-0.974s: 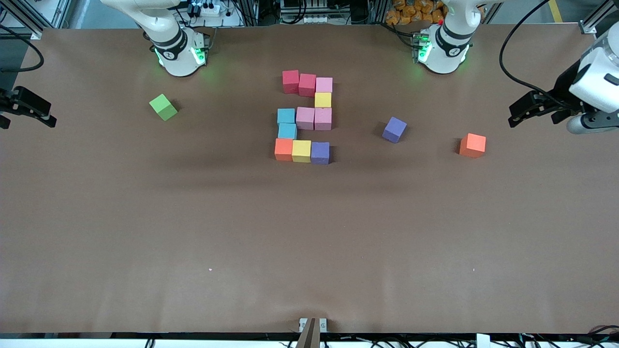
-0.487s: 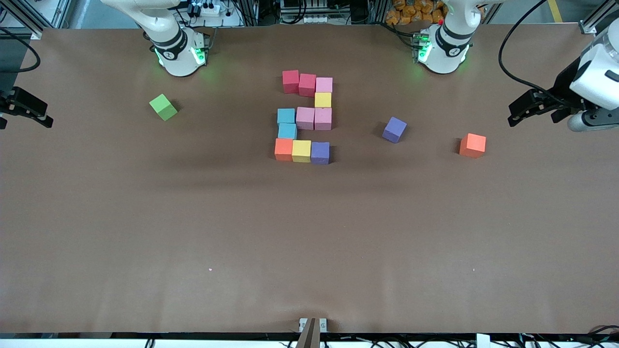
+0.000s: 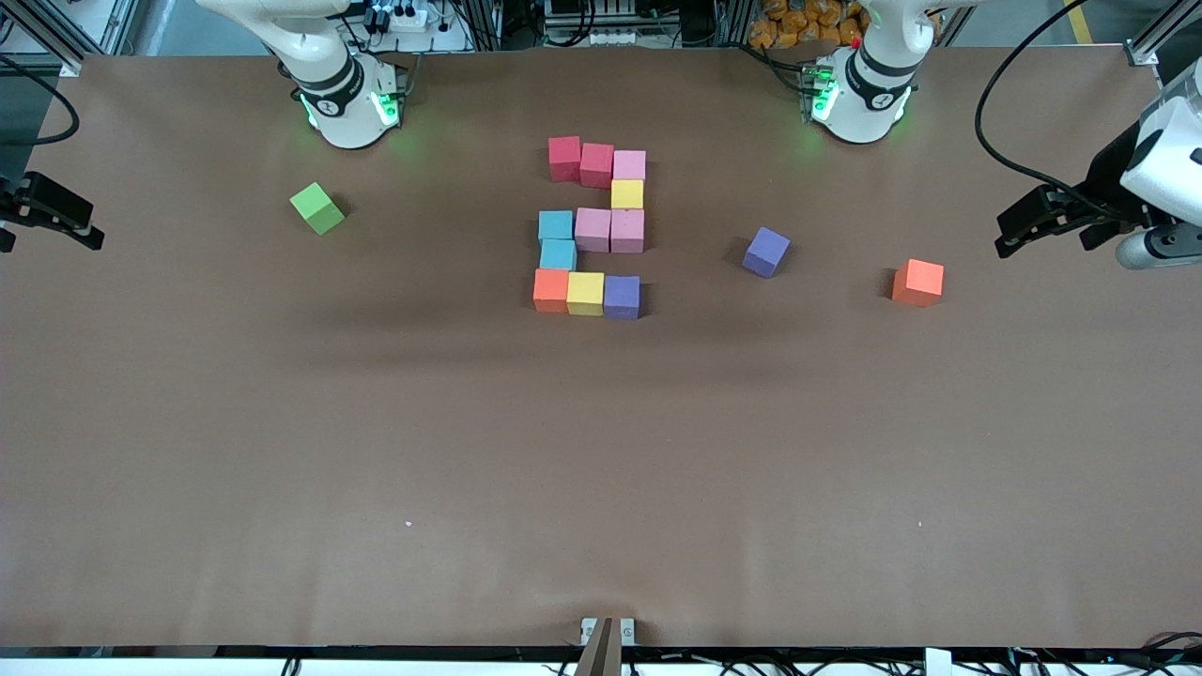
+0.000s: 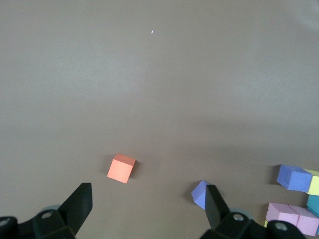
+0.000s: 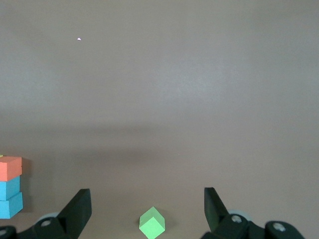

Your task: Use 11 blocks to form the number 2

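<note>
The number 2 (image 3: 593,229) lies flat at mid-table, built of several touching blocks. Its row toward the bases is two red blocks (image 3: 564,158) and a pink one (image 3: 629,165). A yellow block (image 3: 627,194) leads to the pink and light blue middle row. An orange block (image 3: 551,290), a yellow one and a purple one (image 3: 622,297) form the row nearest the front camera. My left gripper (image 3: 1047,235) (image 4: 148,204) hangs open and empty over the left arm's end of the table. My right gripper (image 3: 38,230) (image 5: 147,204) hangs open and empty over the right arm's end.
A loose purple cube (image 3: 766,252) (image 4: 200,193) and a loose orange cube (image 3: 918,283) (image 4: 121,169) sit between the digit and the left gripper. A lime-green cube (image 3: 317,207) (image 5: 151,223) sits alone toward the right arm's end of the table.
Both grippers have drifted a little outward toward their own ends of the table, the left one more. No block has moved.
</note>
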